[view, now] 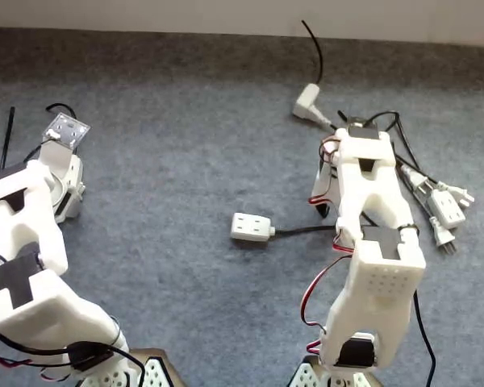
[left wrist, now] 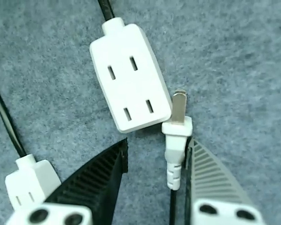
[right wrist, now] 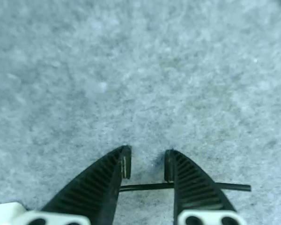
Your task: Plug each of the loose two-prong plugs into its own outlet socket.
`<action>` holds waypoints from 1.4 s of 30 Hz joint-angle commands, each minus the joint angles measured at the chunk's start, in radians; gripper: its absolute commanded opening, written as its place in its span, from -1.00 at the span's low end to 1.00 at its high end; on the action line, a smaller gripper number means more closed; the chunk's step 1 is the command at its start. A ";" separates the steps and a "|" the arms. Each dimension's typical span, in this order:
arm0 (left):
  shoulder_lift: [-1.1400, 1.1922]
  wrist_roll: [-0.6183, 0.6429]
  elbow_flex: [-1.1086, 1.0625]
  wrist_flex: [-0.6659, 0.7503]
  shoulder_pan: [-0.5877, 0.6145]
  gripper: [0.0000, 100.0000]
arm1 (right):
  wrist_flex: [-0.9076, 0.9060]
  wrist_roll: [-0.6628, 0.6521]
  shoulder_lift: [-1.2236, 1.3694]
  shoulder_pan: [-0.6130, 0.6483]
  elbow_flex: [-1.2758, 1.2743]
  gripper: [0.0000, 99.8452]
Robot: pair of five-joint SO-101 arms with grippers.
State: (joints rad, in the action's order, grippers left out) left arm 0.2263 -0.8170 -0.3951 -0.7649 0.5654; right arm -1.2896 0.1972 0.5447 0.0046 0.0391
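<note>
While between parted left fingers [left wrist: 98, 183], plug [left wrist: 176, 140] lengthwise, prongs toward outlet socket [left wrist: 129, 77] (right fingers [right wrist: 103, 183] parted too).

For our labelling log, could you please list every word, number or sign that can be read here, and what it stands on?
None: there is no readable text. The white outlet socket shows only bare slots, the two-prong plug bears no legible mark, and the grey carpet is plain.

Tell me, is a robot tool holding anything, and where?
Nothing is held. The left tool is open around the white plastic two-prong plug; the right tool is open over grey carpet.
</note>
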 commanded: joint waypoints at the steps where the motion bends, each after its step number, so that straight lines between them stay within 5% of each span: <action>1: 0.007 0.026 0.016 -0.003 -0.053 -0.61 | 0.050 0.014 0.010 0.019 0.001 -0.75; 19: 0.010 0.158 0.015 -0.005 -0.140 -0.61 | 0.050 0.014 0.010 0.019 0.001 -0.75; 25: 0.010 0.153 0.012 -0.006 -0.156 -0.86 | 0.050 0.014 0.010 0.019 0.001 -0.75; 42: -0.065 0.155 0.159 -0.253 -0.220 -0.99 | 0.050 0.014 0.010 0.019 0.001 -0.75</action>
State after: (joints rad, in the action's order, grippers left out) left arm 0.2371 -0.6728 -0.3291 -0.9521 0.3997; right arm -1.2896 0.1972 0.5447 0.0061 0.0391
